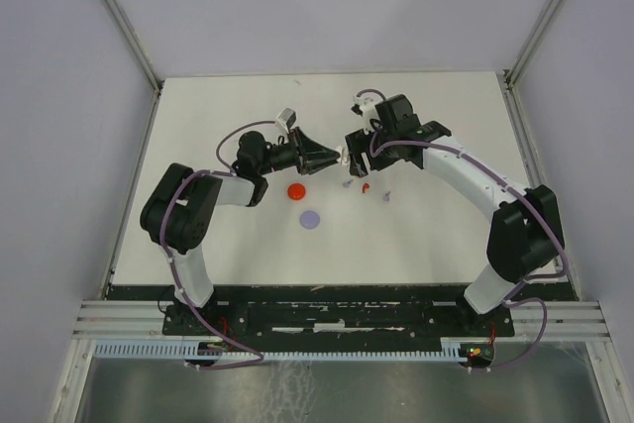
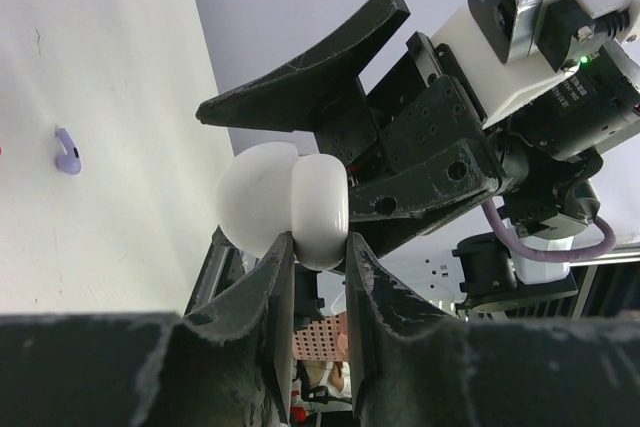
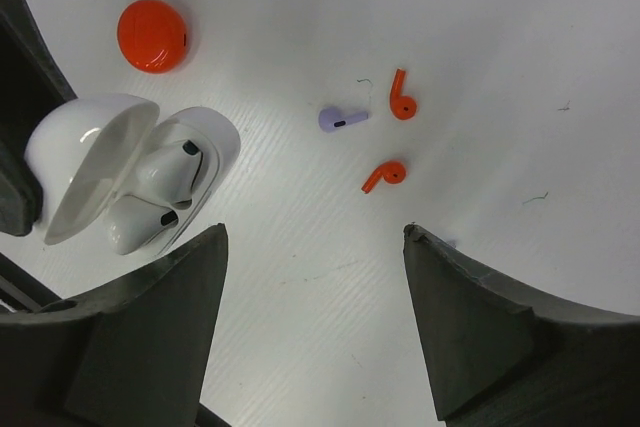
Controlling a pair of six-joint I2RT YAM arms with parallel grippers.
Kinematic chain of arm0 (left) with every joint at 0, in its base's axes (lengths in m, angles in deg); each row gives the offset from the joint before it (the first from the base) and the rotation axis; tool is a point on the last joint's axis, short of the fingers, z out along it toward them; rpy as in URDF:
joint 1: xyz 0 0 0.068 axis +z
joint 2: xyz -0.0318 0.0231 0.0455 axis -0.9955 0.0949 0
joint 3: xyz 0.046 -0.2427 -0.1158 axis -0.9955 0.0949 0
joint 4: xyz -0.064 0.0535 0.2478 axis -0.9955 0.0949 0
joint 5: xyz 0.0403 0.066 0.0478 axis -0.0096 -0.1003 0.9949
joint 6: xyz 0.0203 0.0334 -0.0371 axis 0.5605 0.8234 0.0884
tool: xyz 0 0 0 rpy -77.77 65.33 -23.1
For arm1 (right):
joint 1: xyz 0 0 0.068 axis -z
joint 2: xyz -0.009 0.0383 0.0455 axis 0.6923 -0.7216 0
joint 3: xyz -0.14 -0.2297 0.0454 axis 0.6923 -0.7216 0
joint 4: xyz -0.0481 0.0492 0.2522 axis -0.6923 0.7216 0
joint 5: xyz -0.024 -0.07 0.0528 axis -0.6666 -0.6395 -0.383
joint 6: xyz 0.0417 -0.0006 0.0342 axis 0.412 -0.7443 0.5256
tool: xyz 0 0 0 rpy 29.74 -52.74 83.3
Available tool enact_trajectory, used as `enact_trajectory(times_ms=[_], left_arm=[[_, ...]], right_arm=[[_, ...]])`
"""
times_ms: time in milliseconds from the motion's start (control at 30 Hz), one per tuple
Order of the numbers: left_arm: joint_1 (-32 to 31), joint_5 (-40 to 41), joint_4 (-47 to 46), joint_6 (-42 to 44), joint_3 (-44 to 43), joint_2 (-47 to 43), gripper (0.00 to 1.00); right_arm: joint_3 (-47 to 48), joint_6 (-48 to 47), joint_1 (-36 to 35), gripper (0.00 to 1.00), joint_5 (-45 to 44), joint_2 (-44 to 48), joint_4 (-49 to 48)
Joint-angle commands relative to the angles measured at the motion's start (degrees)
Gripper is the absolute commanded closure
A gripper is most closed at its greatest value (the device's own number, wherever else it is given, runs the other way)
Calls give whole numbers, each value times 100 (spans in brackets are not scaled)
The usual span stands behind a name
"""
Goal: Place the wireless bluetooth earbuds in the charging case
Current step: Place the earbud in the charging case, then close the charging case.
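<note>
Earbuds, the white pair (image 3: 165, 172), sit inside the open charging case (image 3: 95, 147), left in your right-wrist view, clamped by your left gripper (image 2: 318, 247). Red earbuds (image 3: 401, 97) and a purple earbud (image 3: 340, 119) lie loose at centre. Your right gripper (image 3: 312, 237) gapes empty.

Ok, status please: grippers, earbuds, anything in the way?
Left gripper shut on open white case, white earbuds seated. Right gripper open, empty. Red earbuds, purple earbud loose on table. Nothing blocking.
</note>
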Motion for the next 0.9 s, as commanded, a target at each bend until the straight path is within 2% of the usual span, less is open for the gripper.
enact_trajectory(times_ms=[0, 167, 267, 400, 500, 667, 867], left_arm=[[-62, 95, 107, 507, -252, -23, 97], [-62, 293, 115, 430, -206, 11, 97], [-51, 742, -199, 0, -106, 6, 97], [-58, 1522, -1268, -969, -62, 144, 97], [-135, 1952, -1828, -1630, -112, 269, 97], [-380, 2419, -2008, -2048, -120, 308, 97], [-546, 2836, -2131, -2238, 379, 195, 97]], right_arm=[[-90, 60, -16, 21, 82, 340, -305], [-304, 271, -21, 21, -201, 487, -533], [-817, 668, -19, 20, -633, 737, -1179], [-2173, 1121, -70, 20, -679, 1224, -3281], [-2802, 985, -232, 18, -995, 1343, -4481], [-3634, 656, -491, 10, -1162, 985, -6917], [-4144, 639, -661, 10, -1591, 90, -9595]])
